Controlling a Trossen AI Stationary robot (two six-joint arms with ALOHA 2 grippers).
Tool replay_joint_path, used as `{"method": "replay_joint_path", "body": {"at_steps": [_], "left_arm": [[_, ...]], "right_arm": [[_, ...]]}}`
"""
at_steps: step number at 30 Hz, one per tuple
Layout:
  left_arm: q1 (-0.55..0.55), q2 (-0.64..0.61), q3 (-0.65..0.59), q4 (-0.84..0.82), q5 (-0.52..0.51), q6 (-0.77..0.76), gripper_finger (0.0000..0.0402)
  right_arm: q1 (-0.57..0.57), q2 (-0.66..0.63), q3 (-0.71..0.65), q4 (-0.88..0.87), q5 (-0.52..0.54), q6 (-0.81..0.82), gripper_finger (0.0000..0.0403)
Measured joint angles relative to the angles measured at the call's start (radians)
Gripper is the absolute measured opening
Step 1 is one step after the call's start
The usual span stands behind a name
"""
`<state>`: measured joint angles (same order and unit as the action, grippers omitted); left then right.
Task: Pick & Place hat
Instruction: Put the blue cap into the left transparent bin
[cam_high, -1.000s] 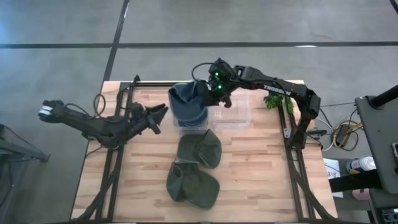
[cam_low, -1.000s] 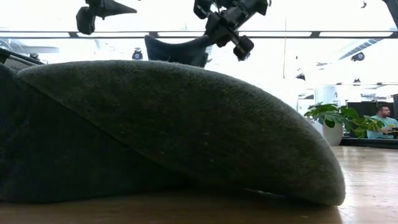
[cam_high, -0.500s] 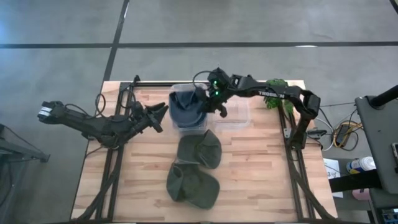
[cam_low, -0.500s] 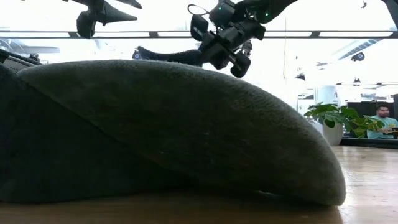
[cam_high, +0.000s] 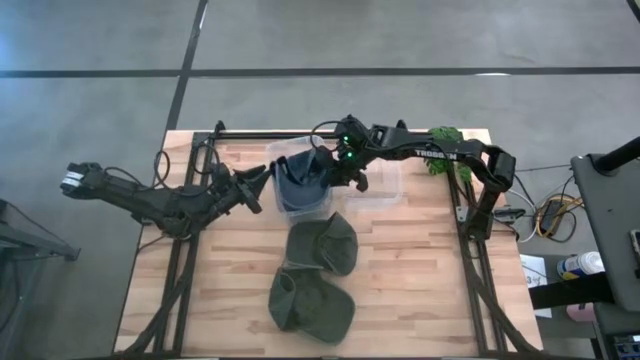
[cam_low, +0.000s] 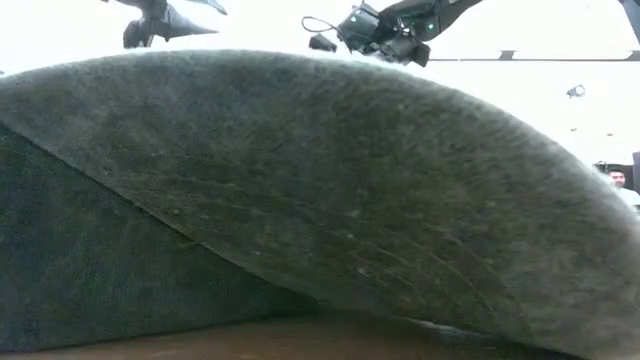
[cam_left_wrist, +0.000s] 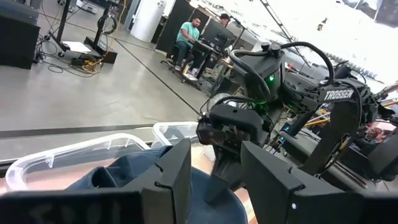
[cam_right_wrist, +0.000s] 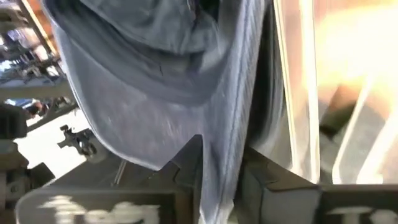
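A blue hat (cam_high: 300, 185) sits in a clear plastic bin (cam_high: 283, 148) at the table's far side. In the left wrist view the blue hat (cam_left_wrist: 134, 177) lies inside the bin rim (cam_left_wrist: 59, 157). My right gripper (cam_high: 336, 172) reaches over the bin from the right and is opening on the hat's right edge. My left gripper (cam_high: 257, 187) hovers open just left of the bin, its fingers (cam_left_wrist: 177, 168) pointing at the hat. Two green hats (cam_high: 322, 243) (cam_high: 311, 305) lie flat on the table nearer me. My right gripper is letting go of the blue hat's right-hand edge (cam_right_wrist: 221, 174), still between its two fingers (cam_right_wrist: 186, 168), coming from the table's right and slanting down. Whether it has one layer or several, I cannot tell. The hat's body rests in the bin, beside its clear wall (cam_right_wrist: 292, 93).
A second clear bin (cam_high: 385, 180) stands right of the first, under the right arm. A small green plant (cam_high: 445, 160) sits near the far right corner. The nearest green hat (cam_low: 300, 200) fills the low view. People sit at desks (cam_left_wrist: 193, 31) in the room beyond.
My right gripper has come down and toward the near edge, and is now opening on the blue hat. The hat, held above the bin a second ago, now sits low inside it. The nearest green hat fills more of the low view than before.
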<state>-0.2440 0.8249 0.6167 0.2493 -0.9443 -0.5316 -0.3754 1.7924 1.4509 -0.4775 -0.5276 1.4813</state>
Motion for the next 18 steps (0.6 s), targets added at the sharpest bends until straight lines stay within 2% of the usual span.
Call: {"method": "replay_joint_path", "body": {"at_steps": [6, 9, 14, 18], "left_arm": [[0.002, 0.000, 0.000, -0.002, 0.000, 0.000, 0.0133], [0.002, 0.000, 0.000, -0.002, 0.000, -0.002, 0.0133], [0.002, 0.000, 0.000, -0.002, -0.013, -0.049, 0.0133], [0.002, 0.000, 0.000, -0.006, -0.052, -0.059, 0.0133]], "right_arm": [[-0.010, 0.001, 0.000, 0.056, 0.029, -0.014, 0.0107], [-0.023, 0.001, 0.001, 0.062, 0.011, -0.076, 0.0125], [-0.048, -0.017, 0.002, -0.025, -0.091, -0.202, 0.0143], [-0.065, -0.055, 0.002, -0.134, -0.099, -0.316, 0.0148]]}}
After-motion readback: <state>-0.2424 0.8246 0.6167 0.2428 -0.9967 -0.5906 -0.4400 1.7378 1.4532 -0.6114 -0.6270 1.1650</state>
